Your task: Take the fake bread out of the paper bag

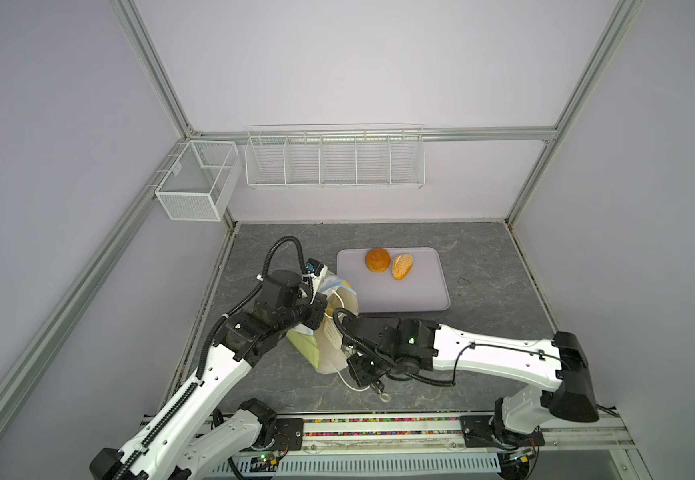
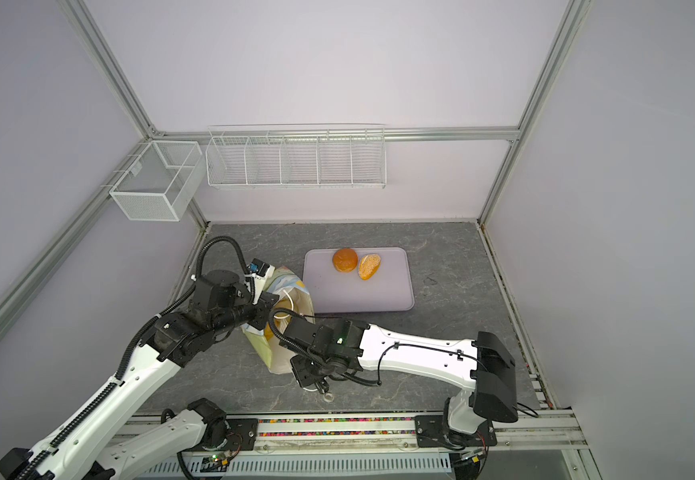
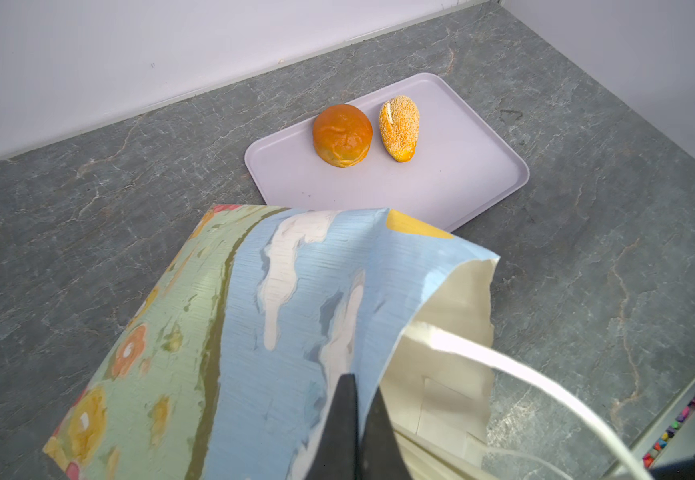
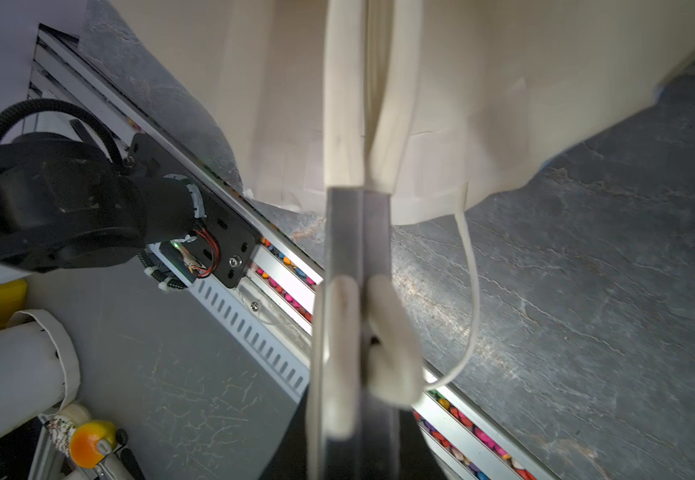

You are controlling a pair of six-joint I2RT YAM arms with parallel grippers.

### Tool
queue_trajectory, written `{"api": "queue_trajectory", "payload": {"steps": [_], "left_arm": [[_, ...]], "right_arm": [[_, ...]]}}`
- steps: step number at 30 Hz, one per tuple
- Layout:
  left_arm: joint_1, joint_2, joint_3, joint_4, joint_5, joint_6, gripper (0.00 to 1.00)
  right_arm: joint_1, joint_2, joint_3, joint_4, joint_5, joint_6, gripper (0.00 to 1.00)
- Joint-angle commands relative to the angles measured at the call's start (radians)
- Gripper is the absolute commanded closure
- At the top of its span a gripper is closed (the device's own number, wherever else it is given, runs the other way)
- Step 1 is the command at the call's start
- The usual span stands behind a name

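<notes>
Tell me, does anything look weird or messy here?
The paper bag looks odd: it leans over instead of standing straight, pinched at its rim by the left gripper, and that rim looks wavy and creased.

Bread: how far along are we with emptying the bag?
Done: a round bun and a seeded roll lie on the tray. In hand: the left hand is shut on the bag, gripping an edge of its open mouth, and the right hand holds tongs reaching into it. Left: an orange patch inside the mouth suggests more bread to lift out.
</notes>
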Motion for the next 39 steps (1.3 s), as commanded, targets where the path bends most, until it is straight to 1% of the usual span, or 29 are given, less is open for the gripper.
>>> {"api": "queue_trajectory", "payload": {"steps": [1, 4, 6, 12, 18, 26, 30, 35, 37, 39], "left_arm": [[0.003, -0.02, -0.012, 0.041, 0.044, -0.05, 1.0], [0.002, -0.017, -0.018, 0.055, 0.063, -0.071, 1.0], [0.003, -0.012, -0.015, 0.061, 0.07, -0.079, 1.0], [0.003, 0.011, 0.007, 0.056, 0.101, -0.082, 1.0], [0.003, 0.028, 0.011, 0.057, 0.129, -0.07, 1.0], [0.003, 0.048, 0.043, 0.024, 0.216, -0.057, 1.0], [0.003, 0.046, 0.067, -0.012, 0.265, -0.032, 1.0], [0.003, 0.034, 0.076, -0.045, 0.283, -0.017, 1.0], [0.003, 0.029, 0.073, -0.054, 0.282, -0.005, 1.0], [0.003, 0.023, 0.071, -0.061, 0.267, 0.008, 1.0]], "right_arm": [[-0.026, 0.041, 0.001, 0.074, -0.05, 0.056, 0.8], [-0.044, 0.077, 0.043, 0.054, -0.043, 0.053, 0.76], [-0.054, 0.095, 0.056, 0.057, -0.058, 0.053, 0.74], [-0.073, 0.104, 0.045, 0.111, -0.103, 0.088, 0.68], [-0.061, 0.099, 0.018, 0.143, -0.116, 0.089, 0.59], [-0.044, 0.13, 0.026, 0.156, -0.128, 0.068, 0.49], [-0.047, 0.161, 0.038, 0.165, -0.139, 0.042, 0.48], [-0.049, 0.177, 0.045, 0.175, -0.128, 0.011, 0.48], [-0.049, 0.174, 0.041, 0.167, -0.116, -0.001, 0.51], [-0.048, 0.16, 0.023, 0.162, -0.1, -0.006, 0.58]]}}
